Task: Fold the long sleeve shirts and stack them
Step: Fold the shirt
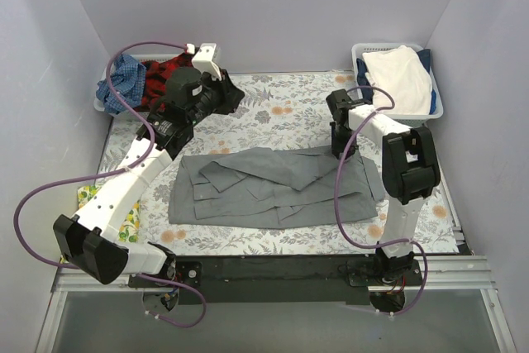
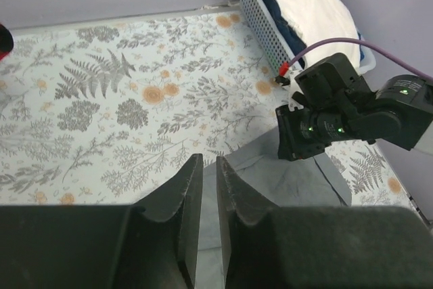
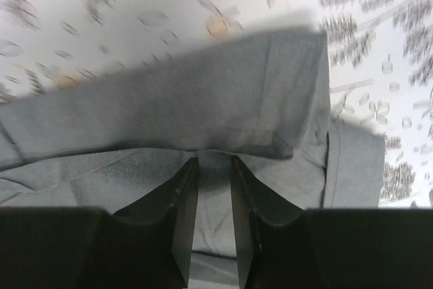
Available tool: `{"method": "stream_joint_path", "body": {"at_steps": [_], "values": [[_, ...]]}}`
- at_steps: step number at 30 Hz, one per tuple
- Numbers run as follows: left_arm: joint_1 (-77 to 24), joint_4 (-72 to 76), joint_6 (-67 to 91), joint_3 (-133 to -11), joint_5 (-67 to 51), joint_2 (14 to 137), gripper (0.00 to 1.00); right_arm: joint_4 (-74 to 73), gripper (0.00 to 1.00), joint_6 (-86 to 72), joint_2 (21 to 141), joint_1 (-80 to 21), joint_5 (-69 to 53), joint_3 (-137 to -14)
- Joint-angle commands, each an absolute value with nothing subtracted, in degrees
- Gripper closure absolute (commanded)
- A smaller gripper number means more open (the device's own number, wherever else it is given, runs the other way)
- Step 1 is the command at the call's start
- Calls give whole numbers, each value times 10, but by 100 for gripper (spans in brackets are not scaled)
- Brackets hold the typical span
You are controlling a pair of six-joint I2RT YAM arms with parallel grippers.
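Left gripper [image 2: 210, 162]: black fingers [image 2: 186, 197] almost together, only a thin slit between them and nothing in it. It hangs above the grey-and-orange fern-print table cover [image 2: 122, 99], clear of all cloth. Only the left wrist view shows the slit. From above, the fingertips merge into the dark wrist body and are hard to make out.

Right gripper [image 3: 214, 162]: fingers a narrow gap apart, tips at a shadowed fold of the large mid-grey collared shirt [image 3: 203, 99]. Cannot tell whether cloth is pinched. The far part of this view is blurred. The top view places the gripper at the shirt's far right edge, pointing down. The shirt lies rumpled mid-table between the arms.

Top view only: red-black plaid shirt [image 1: 169, 68] and blue checked shirt [image 1: 122, 76] heaped at the far-left white basket [image 1: 101, 107]. A yellow lemon-print cloth [image 1: 128, 225] is partly hidden under the left arm. The far-right white mesh basket [image 2: 260, 18] holds a white cloth [image 2: 304, 5] over a dark blue one.
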State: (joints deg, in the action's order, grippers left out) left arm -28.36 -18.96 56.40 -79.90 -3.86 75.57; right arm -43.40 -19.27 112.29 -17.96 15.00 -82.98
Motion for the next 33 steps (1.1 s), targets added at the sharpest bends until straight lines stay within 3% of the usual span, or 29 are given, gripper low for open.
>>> {"method": "stream_joint_path", "body": {"at_steps": [1, 5, 6, 8, 13, 18, 26, 33], "values": [[-287, -214, 575, -778, -17, 750, 84, -455, 69, -195, 1066, -163, 158, -779], [-287, -283, 612, -756, 23, 761, 68, -447, 83, -193, 1035, -149, 154, -730], [-286, -320, 621, -748, 29, 765, 63, -448, 94, -192, 1034, -146, 156, -726], [-287, -359, 642, -733, 24, 784, 53, -447, 99, -189, 1028, -139, 152, -718], [-287, -475, 683, -722, 33, 838, 48, -443, 99, -177, 1021, -133, 151, -709], [-283, -519, 729, -729, 88, 871, 32, -441, 99, -171, 1019, -132, 145, -719], [-235, -555, 799, -723, 113, 895, 28, -434, 99, -171, 1010, -129, 130, -729], [-177, -531, 802, -709, 48, 918, 27, -432, 97, -169, 1011, -130, 120, -742]]}}
